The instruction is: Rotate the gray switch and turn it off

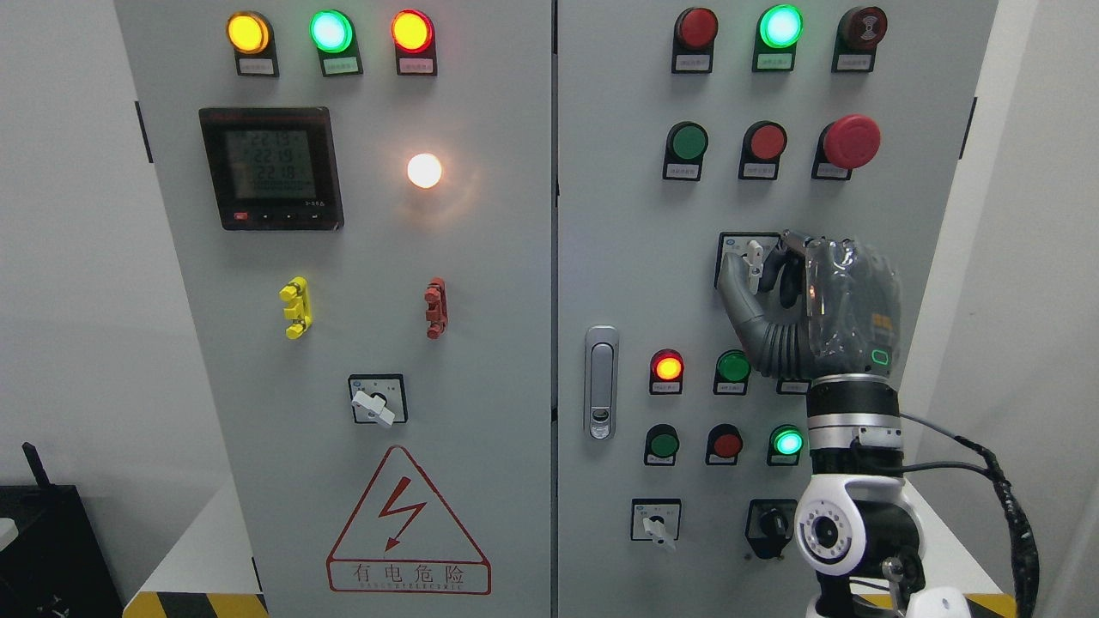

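Head view: right hand (794,287) up at the gray cabinet's right door (618,215), upper middle, arm entering from lower right. Thumb and fingers (786,249) pinch the gray switch (754,263), so it is grasping the switch lever. Lever stands roughly upright on its square plate, below the green and red push buttons (726,142), left of the red mushroom button (850,142). White lamp (424,170) lit on the left door. Door handle (601,382) sits lower left of the switch.
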### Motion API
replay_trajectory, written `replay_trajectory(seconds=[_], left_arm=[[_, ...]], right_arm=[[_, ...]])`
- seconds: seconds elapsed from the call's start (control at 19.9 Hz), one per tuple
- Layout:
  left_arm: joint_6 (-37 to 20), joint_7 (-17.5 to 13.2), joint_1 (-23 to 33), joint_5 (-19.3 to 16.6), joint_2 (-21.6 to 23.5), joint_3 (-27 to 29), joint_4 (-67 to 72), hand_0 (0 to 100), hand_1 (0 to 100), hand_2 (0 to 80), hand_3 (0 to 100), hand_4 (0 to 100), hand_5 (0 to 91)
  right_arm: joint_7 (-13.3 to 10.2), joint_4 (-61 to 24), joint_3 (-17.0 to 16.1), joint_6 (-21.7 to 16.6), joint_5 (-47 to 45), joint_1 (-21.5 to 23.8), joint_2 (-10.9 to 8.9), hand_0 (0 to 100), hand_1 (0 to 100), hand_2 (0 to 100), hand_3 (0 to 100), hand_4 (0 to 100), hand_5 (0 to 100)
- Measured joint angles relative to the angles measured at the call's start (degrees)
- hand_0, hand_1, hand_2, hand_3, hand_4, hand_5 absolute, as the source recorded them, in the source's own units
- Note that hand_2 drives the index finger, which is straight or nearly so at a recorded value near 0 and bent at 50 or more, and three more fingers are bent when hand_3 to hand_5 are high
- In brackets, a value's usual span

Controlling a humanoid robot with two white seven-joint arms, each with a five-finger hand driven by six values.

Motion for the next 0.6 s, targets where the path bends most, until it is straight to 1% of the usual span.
replay_trajectory(seconds=[0.6], left_arm=[[0.00, 0.00, 0.00, 0.00, 0.00, 0.00, 0.00, 12, 39, 0.0, 0, 0, 0.0]], right_arm=[[-0.19, 0.06, -0.59, -0.29, -0.08, -0.27, 0.13, 59, 31, 76, 100, 91, 100]])
